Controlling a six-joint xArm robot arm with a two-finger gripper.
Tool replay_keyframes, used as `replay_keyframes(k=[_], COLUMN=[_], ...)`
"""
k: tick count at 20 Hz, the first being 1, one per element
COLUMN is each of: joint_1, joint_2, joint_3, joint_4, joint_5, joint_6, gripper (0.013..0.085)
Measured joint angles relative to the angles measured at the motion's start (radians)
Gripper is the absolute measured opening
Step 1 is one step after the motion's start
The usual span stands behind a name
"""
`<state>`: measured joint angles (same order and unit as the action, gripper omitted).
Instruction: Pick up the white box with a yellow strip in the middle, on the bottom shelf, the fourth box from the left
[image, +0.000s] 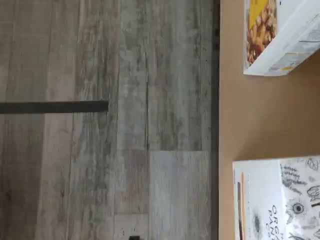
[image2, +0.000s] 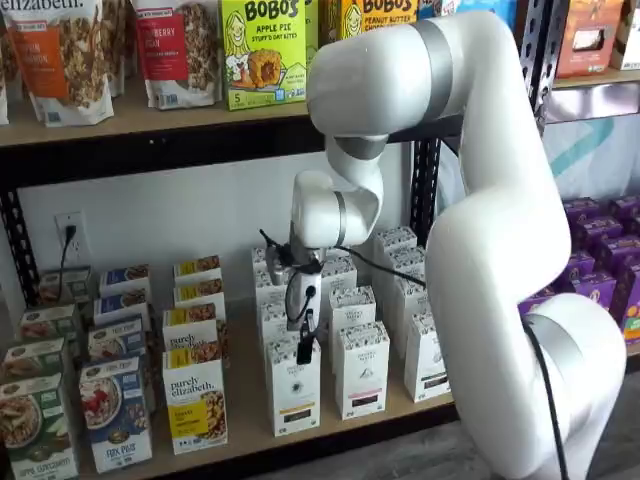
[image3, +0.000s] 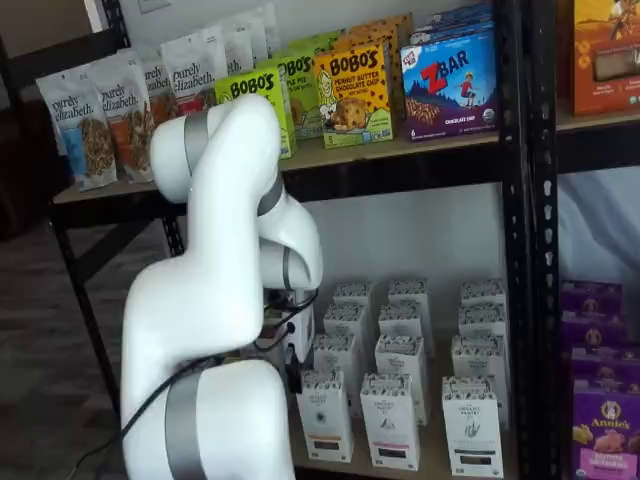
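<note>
Grey wood-look flooring (image: 100, 150) fills most of the wrist view, with the bottom shelf (image: 260, 115) board's edge beside it. On that board, the white box (image2: 293, 383) with the thin yellow strip stands upright in the front row, between a granola box (image2: 194, 402) and a similar white carton (image2: 362, 368). The gripper (image2: 304, 345) hangs just above the white box, apart from it, holding nothing; its fingers stand spread wide.
</note>
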<state>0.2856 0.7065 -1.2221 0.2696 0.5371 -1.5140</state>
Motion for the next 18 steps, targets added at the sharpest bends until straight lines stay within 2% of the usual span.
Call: replay_keyframes(k=[3,7,14,18], joint_1=[-0.009,-0.023,-0.025,-0.018], joint_2=[-0.014,-0.028,-0.006,0.025], joint_3=[0.021,0.029,0.005,-0.024], joint_4=[0.038,0.054,0.024,0.023], joint_5=[-0.028,-0.027,-0.021,-0.03], joint_6=[-0.044,-0.07,-0.046,-0.039], gripper=[0.085,0.085,0.085,0.085])
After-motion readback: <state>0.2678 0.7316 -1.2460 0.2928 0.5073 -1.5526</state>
